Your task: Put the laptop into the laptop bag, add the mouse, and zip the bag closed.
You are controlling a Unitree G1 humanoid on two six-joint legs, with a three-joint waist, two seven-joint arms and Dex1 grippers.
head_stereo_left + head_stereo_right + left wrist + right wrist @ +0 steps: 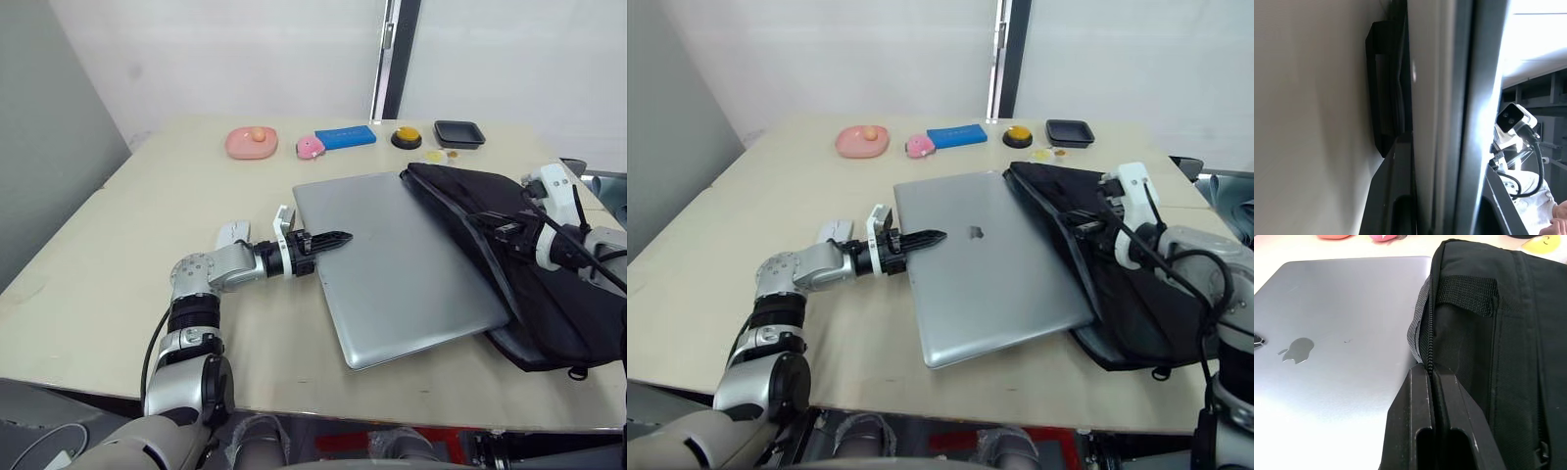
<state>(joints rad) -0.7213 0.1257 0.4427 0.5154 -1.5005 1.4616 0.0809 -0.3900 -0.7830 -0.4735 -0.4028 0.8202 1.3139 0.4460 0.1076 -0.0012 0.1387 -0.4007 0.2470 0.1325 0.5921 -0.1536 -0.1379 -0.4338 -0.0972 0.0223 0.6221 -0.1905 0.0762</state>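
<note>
The left gripper (328, 238) is pinching the near-left edge of the laptop (411, 264), fingers clamped on the slab. Across the table (108, 255), the right gripper (1431, 377) is clamping the zippered lip of the laptop bag (549, 284), fingers pressed together on the fabric.

The laptop is at mid-table with its left edge raised, its right side tucked into the bag's mouth, its left side bare. Its long axis is running from the far-left corner toward the near-right, and it is pointing its right edge into the bag. The mouse (232, 233) is sitting just behind the left arm.

The risk: the laptop is going in skewed, so a corner could be catching on the zipper, and a push might be dragging the whole bag along. That thin pinch could also be slipping off smooth metal, or the left arm nudging the mouse.
</note>
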